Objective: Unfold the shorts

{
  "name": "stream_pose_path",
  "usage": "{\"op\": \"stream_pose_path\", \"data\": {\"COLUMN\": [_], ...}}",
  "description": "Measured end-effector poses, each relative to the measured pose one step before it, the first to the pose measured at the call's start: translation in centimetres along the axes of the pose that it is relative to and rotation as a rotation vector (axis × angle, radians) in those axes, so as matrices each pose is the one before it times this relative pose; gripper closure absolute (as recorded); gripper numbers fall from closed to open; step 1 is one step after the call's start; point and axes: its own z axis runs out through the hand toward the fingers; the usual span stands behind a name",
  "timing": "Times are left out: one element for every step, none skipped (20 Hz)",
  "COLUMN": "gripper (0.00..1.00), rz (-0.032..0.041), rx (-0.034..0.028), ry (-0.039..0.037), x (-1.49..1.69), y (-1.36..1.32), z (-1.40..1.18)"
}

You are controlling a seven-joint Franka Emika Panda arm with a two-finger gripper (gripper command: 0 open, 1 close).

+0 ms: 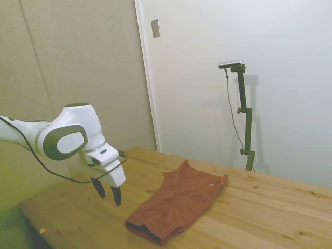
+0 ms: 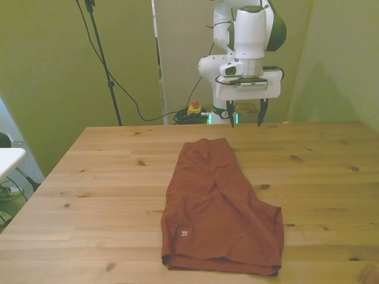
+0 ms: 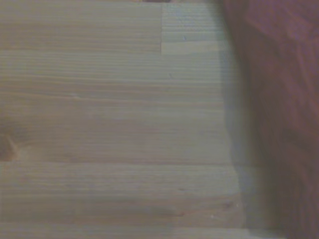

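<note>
- The rust-red shorts [image 2: 220, 207] lie flat on the wooden table [image 2: 106, 177], folded in half lengthwise so one leg sits over the other; the doubled edges at the end farthest from the pincer show this.
- Relative to the pincer [image 2: 246, 121], the shorts lie below and ahead of it, their narrow end nearest, well apart from the fingertips. Nothing touches the fabric.
- A small pale logo [image 2: 184, 233] sits on the far corner of the shorts, away from the pincer.
- The pincer [image 1: 108, 192] hangs above bare table just beside the shorts' edge, fingers spread and empty, pointing down. Judgement: it is staged for a first approach, not yet committed to a grasp.
- The wrist view shows mostly bare planks with the shorts' edge [image 3: 279, 124] at one margin, which confirms the offset.
- Judgement: unfolding is not begun; the upper layer needs pinching alone at an edge, or both layers will drag.
</note>
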Motion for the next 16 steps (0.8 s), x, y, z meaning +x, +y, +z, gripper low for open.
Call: {"op": "stream_pose_path", "data": {"gripper": [0.00,0.00,0.00,0.00,0.00,0.00,0.00,0.00,0.00,0.00,0.00,0.00,0.00,0.00,0.00,0.00], "rz": [0.00025,0.00063,0.00692,0.01886,0.02471,0.02563,0.02373,0.01620,0.01225,0.01824,0.01173,0.01124,0.01040,0.00839,0.00921,0.01105], "rx": [0.00266,0.00504,0.00448,0.00952,0.00576,0.00853,0.00827,0.00447,-0.00012,0.00010,0.00231,0.01158,0.01681,0.02069,0.01537,0.00345], "ry": [0.00250,0.00549,0.00870,0.01756,0.00992,0.00236,-0.00048,-0.00613,-0.01590,-0.03226,-0.02652,-0.03584,-0.04264,-0.04485,-0.03641,-0.02575], "x": [0.062,0.108,0.529,1.499,2.025,2.271,2.245,1.872,1.334,1.517,1.111,1.145,1.248,1.387,1.364,1.261], "y": [-0.071,-0.028,0.284,0.884,1.197,1.389,1.384,1.049,0.741,0.817,0.653,0.754,0.904,0.969,0.852,0.702], "z": [-0.090,-0.035,-0.049,-0.282,-0.343,-0.336,-0.286,-0.094,0.135,0.457,0.465,0.546,0.482,0.307,0.114,0.093]}}
